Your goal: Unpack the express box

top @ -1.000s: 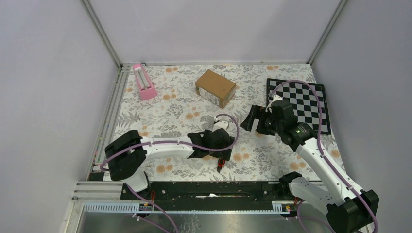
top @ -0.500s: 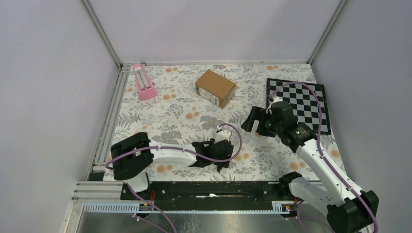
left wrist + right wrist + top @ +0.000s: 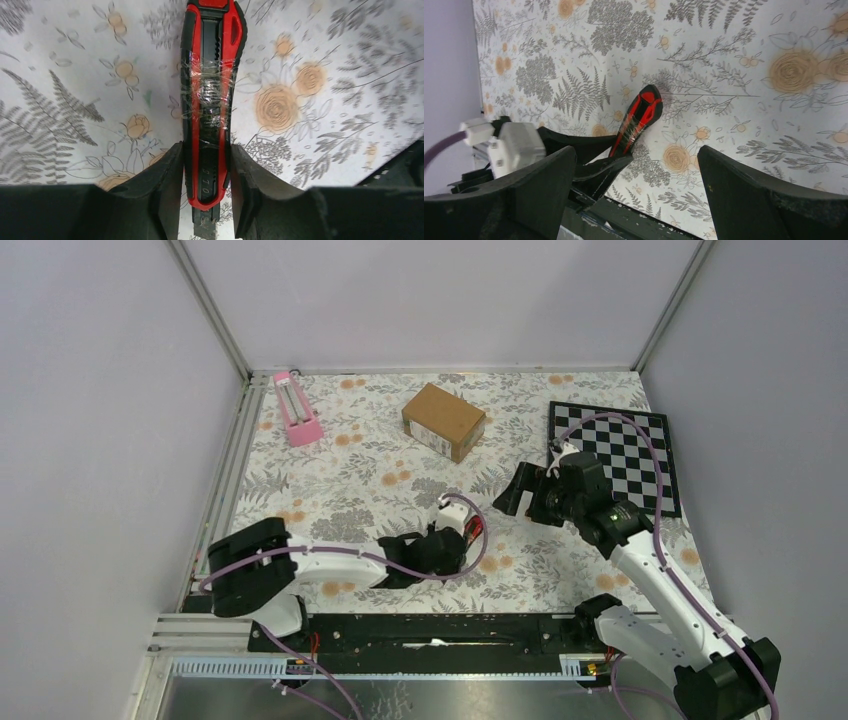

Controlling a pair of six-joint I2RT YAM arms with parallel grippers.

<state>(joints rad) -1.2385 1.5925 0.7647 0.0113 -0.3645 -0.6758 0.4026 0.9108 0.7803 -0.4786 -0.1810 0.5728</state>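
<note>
Left gripper (image 3: pixel 206 155): jaws clamped on a red-and-black utility knife (image 3: pixel 209 75), near the front edge of the floral worktop (image 3: pixel 350 480). Right gripper (image 3: pixel 639 170): jaws spread wide, empty. The express box (image 3: pixel 444 420) sits at far centre, well apart from both.

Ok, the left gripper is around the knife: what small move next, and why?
Probably lift the utility knife straight up a little. The left gripper looks shut on its sides, it lies low on the floral cloth, and the express box sits closed farther back, so the knife must clear the cloth first.
</note>
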